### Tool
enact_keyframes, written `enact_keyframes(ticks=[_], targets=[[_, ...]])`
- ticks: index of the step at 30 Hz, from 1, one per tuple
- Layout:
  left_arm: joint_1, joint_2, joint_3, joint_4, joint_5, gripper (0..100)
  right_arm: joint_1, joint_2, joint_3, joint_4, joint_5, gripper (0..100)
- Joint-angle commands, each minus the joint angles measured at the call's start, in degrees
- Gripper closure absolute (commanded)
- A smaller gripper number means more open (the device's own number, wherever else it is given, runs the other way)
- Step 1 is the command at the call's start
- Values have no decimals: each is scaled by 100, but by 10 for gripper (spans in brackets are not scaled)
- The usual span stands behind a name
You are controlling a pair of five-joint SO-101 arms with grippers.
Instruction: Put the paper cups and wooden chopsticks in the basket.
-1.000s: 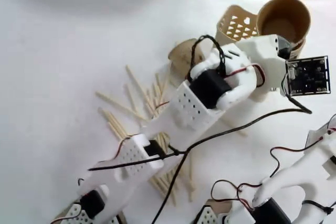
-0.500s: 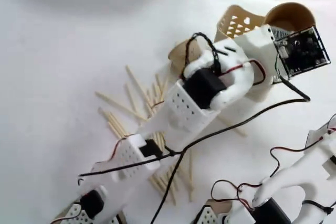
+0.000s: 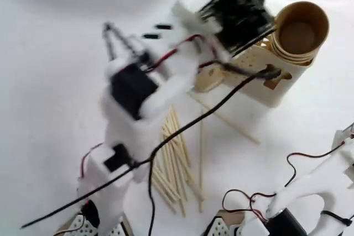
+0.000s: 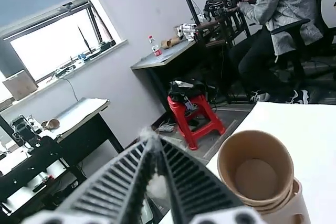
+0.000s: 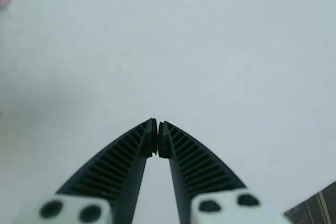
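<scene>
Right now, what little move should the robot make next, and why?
Probably lower the left gripper, which is shut, empty and raised off the table, toward the chopsticks and open it. Cups already sit stacked in the basket, while the chopsticks lie loose on the table.

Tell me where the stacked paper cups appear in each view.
High view: paper cups upper right, standing in the basket.
Left wrist view: cups lower right, beyond the left gripper.
Right wrist view: the right gripper over white table.
Shared landmark: the basket's cream wall under the cups.
</scene>
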Motion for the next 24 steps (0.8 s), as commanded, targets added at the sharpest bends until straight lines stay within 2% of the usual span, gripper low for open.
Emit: enact_keyframes(ticks=[1,5,10,14,18,21,24], targets=[[-66,-787,-202,536,18,976,-242,-101,-1108,-84,-378,980],[-180,-1270,-211,1389,18,976,-620,-171,-2444,-57,-818,980],[-444,-1727,-202,2180,62,976,-1604,-321,-3692,-75,-1002,980],[-971,-2053,-176,2251,79,977,-2545,-268,-4299,-84,-1002,980],[-1543,-2369,-167,2268,519,977,-3459,-251,-4334,-400,-958,980],[-1877,-2589,-167,2268,545,977,-3855,-31,-4105,-1068,-958,980],[-2123,-2818,-53,2268,545,977,-3960,488,-3886,-1701,-958,980]])
